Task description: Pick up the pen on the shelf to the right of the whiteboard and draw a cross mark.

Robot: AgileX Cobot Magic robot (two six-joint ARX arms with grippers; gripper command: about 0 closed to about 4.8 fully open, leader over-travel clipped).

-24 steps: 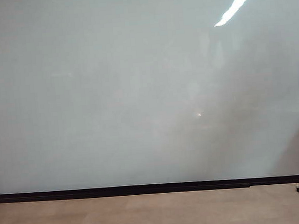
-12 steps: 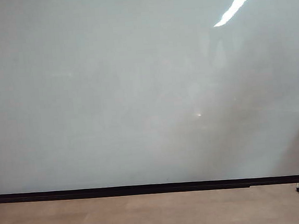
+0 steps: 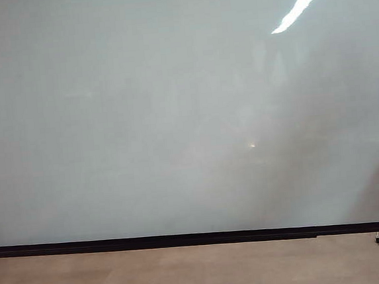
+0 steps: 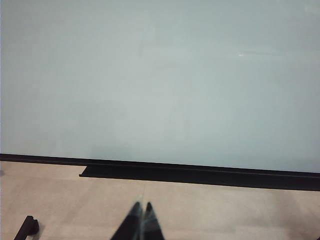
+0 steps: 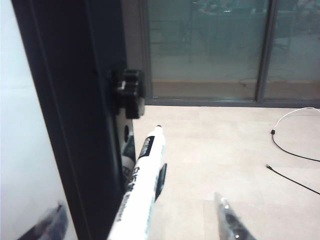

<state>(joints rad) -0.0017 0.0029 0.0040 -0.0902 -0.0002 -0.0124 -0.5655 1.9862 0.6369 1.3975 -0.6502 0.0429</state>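
The whiteboard [image 3: 174, 117] fills the exterior view, with a black strip [image 3: 151, 240] along its lower edge; no cross mark shows on it. In the right wrist view the pen [image 5: 142, 190], white-barrelled with black print, stands slanted beside the board's black side frame [image 5: 75, 125]. The shelf under it is hidden. My right gripper [image 5: 140, 220] is open, and the pen lies between its fingers [image 5: 227, 220] with a gap on the visible side. My left gripper [image 4: 142, 206] is shut and empty, pointing at the floor below the board. Neither gripper shows in the exterior view.
A black knob [image 5: 129, 92] sticks out of the side frame above the pen. A reflection of the pen shows in the frame. Cables [image 5: 292, 150] lie on the beige floor, and glass doors [image 5: 210, 45] stand behind. A small black caster [image 4: 27, 227] is near the left gripper.
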